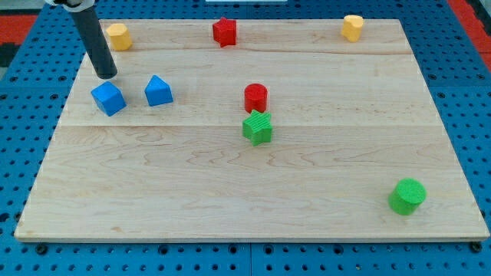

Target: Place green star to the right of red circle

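The green star (258,127) lies near the board's middle, just below the red circle (255,97) and almost touching it. My tip (107,75) is far off at the view's upper left, just above the blue cube (108,98) and left of the blue block with a pointed top (158,90). The tip is well to the left of the green star and the red circle and touches neither.
A yellow block (117,35) sits at the top left behind the rod. A red star (225,31) sits at the top middle, a yellow block (352,27) at the top right. A green cylinder (406,196) stands at the lower right. The wooden board (230,199) ends on all sides at blue pegboard.
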Robot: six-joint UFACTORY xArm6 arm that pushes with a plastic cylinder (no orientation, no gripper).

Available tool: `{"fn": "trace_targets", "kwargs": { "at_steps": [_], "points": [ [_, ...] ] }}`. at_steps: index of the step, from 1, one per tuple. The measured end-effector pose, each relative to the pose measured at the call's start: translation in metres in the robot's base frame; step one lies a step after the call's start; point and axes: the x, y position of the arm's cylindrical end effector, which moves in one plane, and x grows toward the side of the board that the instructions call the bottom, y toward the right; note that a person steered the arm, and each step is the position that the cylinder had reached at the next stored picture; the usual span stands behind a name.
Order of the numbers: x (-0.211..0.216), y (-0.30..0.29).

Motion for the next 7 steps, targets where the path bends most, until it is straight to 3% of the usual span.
{"fn": "trace_targets", "kwargs": {
  "at_steps": [1, 3, 4, 6, 7],
  "points": [
    [0.0, 0.001],
    [-0.013, 0.064],
    [-0.009, 0.133],
    [0.101, 0.174],
    [0.121, 0.22]
  ]
}}
